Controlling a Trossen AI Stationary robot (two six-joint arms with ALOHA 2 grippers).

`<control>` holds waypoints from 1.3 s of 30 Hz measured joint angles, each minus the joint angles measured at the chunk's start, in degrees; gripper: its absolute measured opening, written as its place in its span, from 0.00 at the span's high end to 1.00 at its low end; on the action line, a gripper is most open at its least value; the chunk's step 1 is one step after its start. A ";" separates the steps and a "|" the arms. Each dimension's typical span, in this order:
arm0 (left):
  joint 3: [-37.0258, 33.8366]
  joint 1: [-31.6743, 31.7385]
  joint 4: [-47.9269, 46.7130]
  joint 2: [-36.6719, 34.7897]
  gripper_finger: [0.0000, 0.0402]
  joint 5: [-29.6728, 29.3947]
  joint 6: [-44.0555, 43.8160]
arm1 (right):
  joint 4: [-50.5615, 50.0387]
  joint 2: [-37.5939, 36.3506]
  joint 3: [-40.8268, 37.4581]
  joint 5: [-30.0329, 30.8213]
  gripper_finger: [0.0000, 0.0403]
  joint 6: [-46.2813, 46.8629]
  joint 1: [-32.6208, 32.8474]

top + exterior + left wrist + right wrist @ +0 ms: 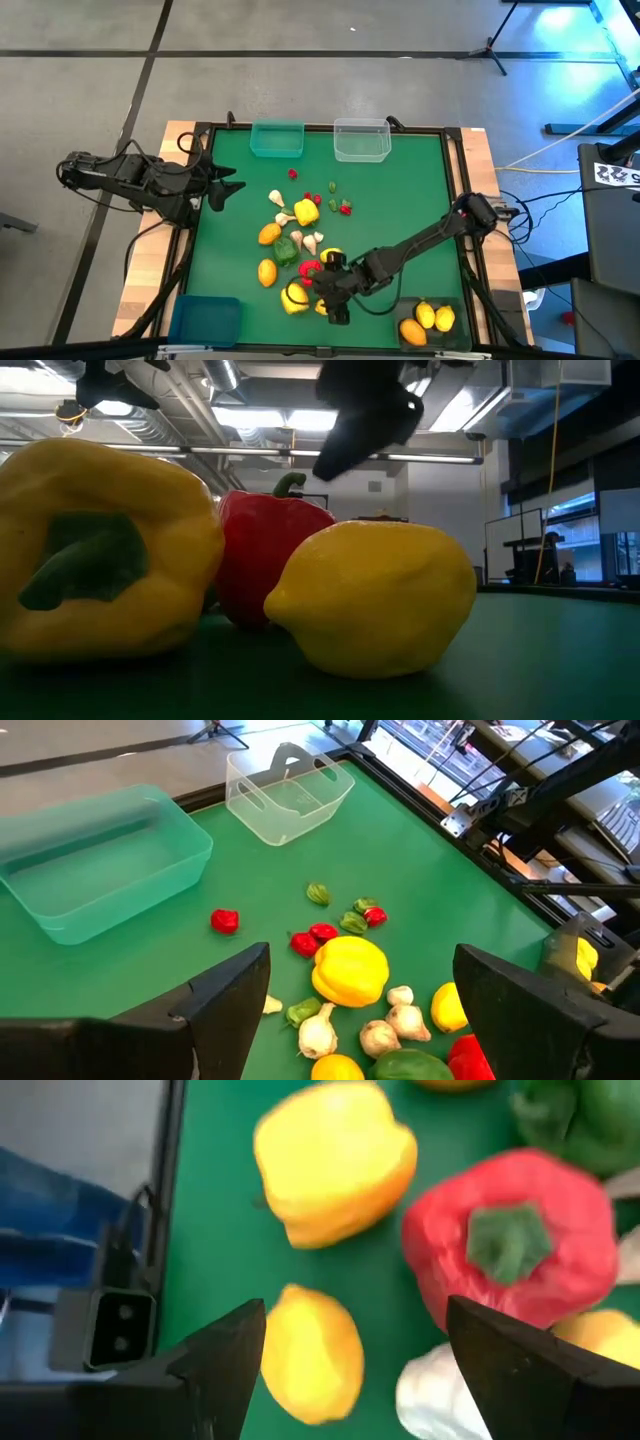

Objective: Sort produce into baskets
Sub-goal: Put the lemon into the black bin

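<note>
Right gripper [335, 300] poised, fingers spread, over the produce
A lemon [312, 1352] is framed between its fingers (nothing gripped); the left gripper [228, 188] is held open at the left edge.

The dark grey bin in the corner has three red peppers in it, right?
Not quite. The high view shows the dark grey translucent plastic bin in the corner holding three yellow and orange citrus fruits, not red peppers.
</note>
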 joint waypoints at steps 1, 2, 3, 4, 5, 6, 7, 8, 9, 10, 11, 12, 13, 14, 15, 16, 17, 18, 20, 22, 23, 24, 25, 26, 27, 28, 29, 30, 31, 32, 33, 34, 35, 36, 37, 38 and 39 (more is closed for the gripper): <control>0.00 0.02 0.02 0.00 0.23 -0.10 0.00 | 0.76 0.40 -0.02 -1.00 0.24 -0.01 0.03; 0.00 0.01 0.00 0.00 0.23 -0.10 -0.02 | 1.34 0.79 -0.08 -1.96 0.24 -0.06 0.09; 0.00 0.02 0.00 0.00 0.23 -0.10 -0.02 | 2.20 1.08 -0.08 -2.81 0.24 -0.11 0.12; 0.00 0.01 0.02 0.00 0.23 -0.10 -0.02 | 3.16 1.35 -0.08 -2.92 0.24 -0.14 0.17; 0.00 -0.01 0.00 0.00 0.23 -0.10 -0.02 | 3.69 1.68 -0.06 -3.10 0.24 -0.14 0.37; 0.00 0.01 0.02 0.00 0.23 -0.11 -0.02 | 3.90 1.96 -0.06 -3.16 0.24 -0.21 0.69; 0.00 0.01 0.00 0.00 0.23 -0.10 -0.02 | 3.81 2.46 -0.06 -3.14 0.24 -0.38 0.93; 0.00 0.01 0.00 0.00 0.23 -0.10 -0.02 | 3.82 2.97 -0.06 -3.16 0.24 -0.39 1.03; 0.00 0.00 0.01 0.00 0.23 -0.10 -0.02 | 3.67 3.47 -0.06 -3.18 0.24 -0.37 1.46; 0.00 -0.01 0.00 0.00 0.23 -0.10 -0.02 | 3.54 3.91 -0.06 -3.24 0.24 -0.27 1.69; 0.00 0.02 0.02 0.00 0.23 -0.10 -0.02 | 3.57 4.30 -0.06 -3.17 0.24 -0.23 2.01; 0.00 -0.01 0.00 0.00 0.23 -0.12 -0.02 | 3.57 4.70 -0.06 -2.96 0.24 -0.19 2.34; 0.00 -0.01 0.00 0.00 0.23 -0.10 -0.02 | 3.43 5.12 -0.06 -2.41 0.24 -0.15 2.56; 0.00 0.00 0.00 0.00 0.23 -0.12 -0.02 | 3.20 5.63 -0.06 -1.68 0.24 -0.11 2.86; 0.00 0.02 0.00 0.00 0.23 -0.10 -0.02 | 2.87 6.16 -0.06 -1.10 0.24 -0.07 2.87; 0.00 0.00 0.00 0.00 0.23 -0.12 -0.02 | 2.70 6.65 -0.06 -1.03 0.24 -0.05 2.91; 0.00 0.01 0.00 0.00 0.23 -0.12 -0.02 | 2.66 7.09 -0.08 -1.08 0.24 0.05 2.91; 0.00 0.01 0.00 0.00 0.23 -0.12 -0.02 | 2.83 7.45 -0.08 -1.15 0.24 0.31 2.85; 0.00 0.00 0.00 0.00 0.23 -0.12 -0.02 | 2.88 8.00 -0.08 -1.10 0.24 1.07 2.69; 0.00 0.00 0.00 0.00 0.23 -0.11 -0.02 | 2.73 8.47 -0.08 -1.03 0.24 1.46 2.62; 0.00 0.01 -0.02 0.00 0.23 -0.12 -0.03 | 2.69 8.67 -0.08 -0.75 0.24 1.72 2.62; 0.00 0.01 0.00 0.00 0.23 -0.11 -0.04 | 2.74 8.74 -0.08 -0.65 0.24 2.09 2.63; 0.00 0.00 -0.01 0.00 0.23 -0.12 -0.02 | 2.62 8.74 -0.08 -0.69 0.25 2.35 2.64; 0.00 -0.01 -0.02 0.00 0.23 -0.10 -0.03 | 2.43 8.74 -0.08 -0.69 0.26 2.42 2.67; 0.00 0.00 -0.01 0.00 0.23 -0.11 -0.04 | 1.92 8.74 -0.08 -0.69 0.27 2.44 2.67; 0.00 0.02 -0.02 0.00 0.23 -0.12 -0.04 | 1.22 8.74 -0.08 -0.67 0.29 2.65 2.67; 0.00 0.00 -0.02 0.00 0.23 -0.11 -0.04 | 0.63 8.74 -0.08 -0.69 0.32 2.95 2.69; 0.00 -0.01 -0.02 0.00 0.23 -0.10 -0.03 | 0.15 8.74 -0.08 -0.69 0.34 3.27 2.69; 0.00 0.00 -0.03 0.00 0.23 -0.11 -0.04 | -0.22 8.74 -0.08 -0.69 0.37 3.78 2.69; 0.00 0.00 -0.04 0.00 0.23 -0.12 -0.02 | -0.50 8.74 -0.08 -0.69 0.40 4.48 2.69; 0.00 0.02 -0.04 0.00 0.23 -0.12 -0.03 | -0.59 8.74 -0.08 -0.69 0.43 4.98 2.69; 0.00 0.01 -0.04 0.00 0.23 -0.11 -0.02 | -0.57 8.74 -0.08 -0.69 0.46 5.83 2.69; 0.00 0.00 -0.04 0.00 0.23 -0.12 0.02 | -0.54 8.74 -0.08 -0.69 0.49 6.53 2.69; 0.00 0.02 -0.04 0.00 0.23 -0.10 0.18 | -0.44 8.74 -0.08 -0.68 0.51 7.46 2.69; 0.00 0.02 -0.06 0.00 0.23 -0.11 0.28 | -0.26 8.74 -0.08 -0.67 0.54 7.79 2.69; 0.00 0.01 -0.07 0.00 0.23 -0.12 0.29 | -0.02 8.74 -0.07 -0.68 0.56 8.18 2.69; 0.00 0.00 -0.07 0.00 0.23 -0.11 0.29 | 0.20 8.74 -0.08 -0.69 0.57 8.88 2.69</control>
